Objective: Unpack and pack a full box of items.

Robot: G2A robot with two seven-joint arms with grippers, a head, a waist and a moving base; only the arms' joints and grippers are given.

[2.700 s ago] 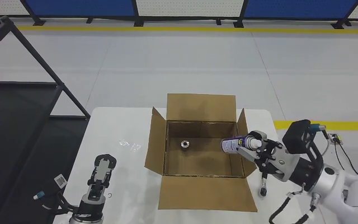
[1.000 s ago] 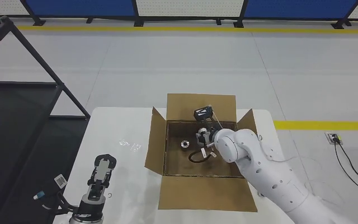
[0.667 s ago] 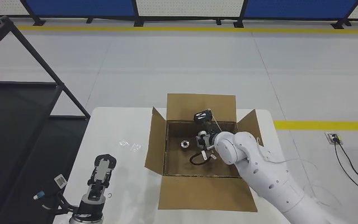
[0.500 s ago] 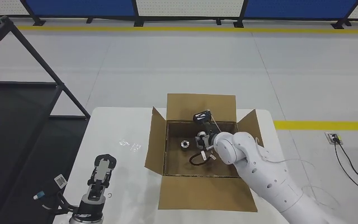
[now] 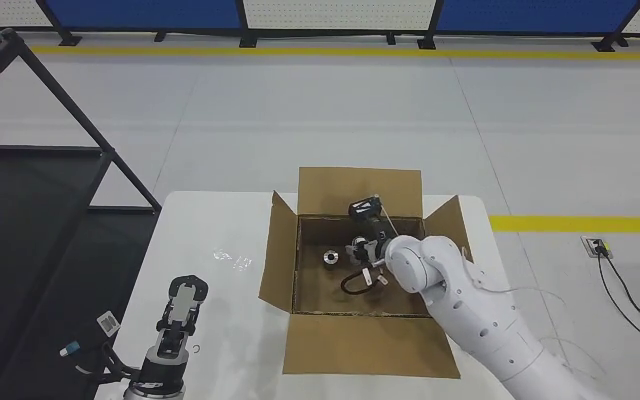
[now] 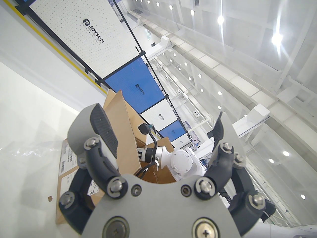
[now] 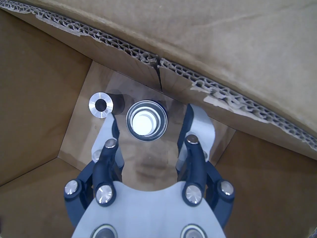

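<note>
Right gripper has carried the spray can from the right flap into the box. Left gripper sits spread on the table. Inside the box the can stands upright beside a metal cylinder, between the right gripper's parted fingers, unclamped.

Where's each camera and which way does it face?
Top view: overhead, facing down at table and box; right arm and left gripper show.
Left wrist view: low, tilted up toward the ceiling, past the open left gripper.
Right wrist view: inside the box, facing down at a can past the open right gripper.
All share the box.
</note>
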